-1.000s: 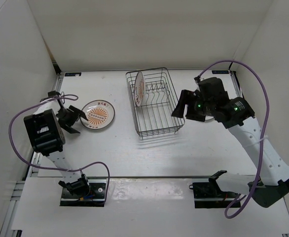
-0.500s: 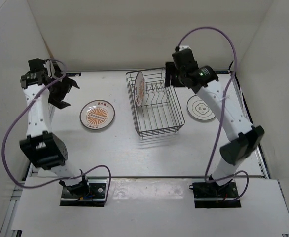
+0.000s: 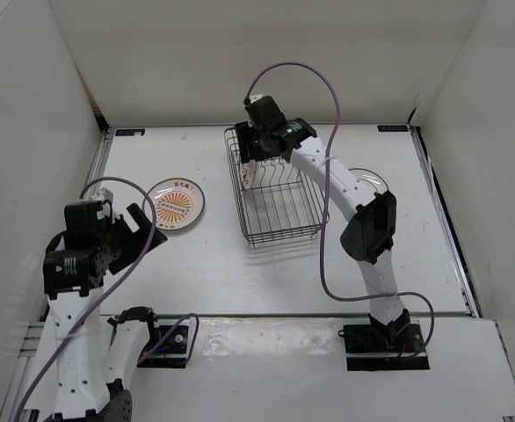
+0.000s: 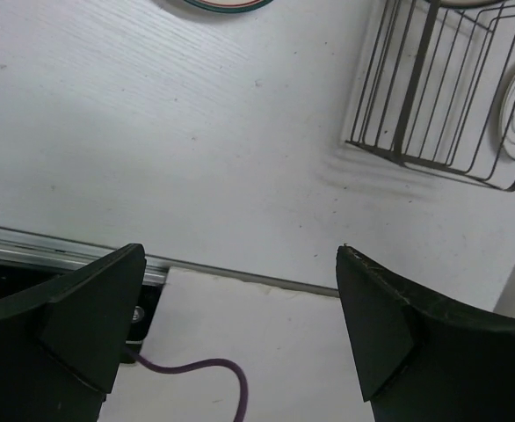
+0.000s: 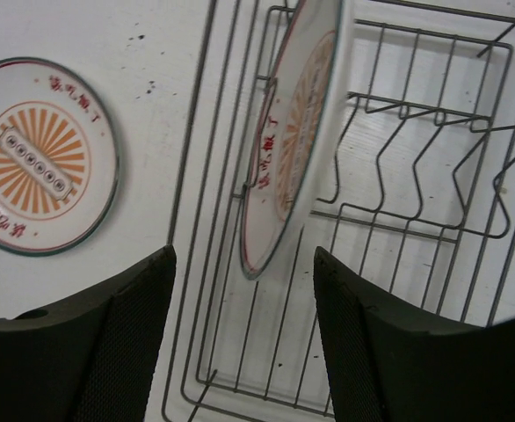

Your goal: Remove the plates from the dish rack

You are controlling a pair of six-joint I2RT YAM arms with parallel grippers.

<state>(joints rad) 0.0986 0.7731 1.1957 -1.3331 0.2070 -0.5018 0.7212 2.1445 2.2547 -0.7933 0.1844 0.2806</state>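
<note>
Standing in the dish rack (image 3: 279,211), one plate (image 5: 293,132) is left below parted right fingers (image 5: 117,352); two plates (image 3: 174,204) are laid on the table (image 3: 240,272); left fingers (image 4: 82,325) are parted.

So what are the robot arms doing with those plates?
They're emptying the dish rack. The right hand hovers open over the standing plate, the only one left in the rack, with a finger on each side, not gripping it yet. An orange plate lies flat on the table left of the rack, and a third plate lies to its right, half hidden by the arm. The left hand is open and empty.
</note>
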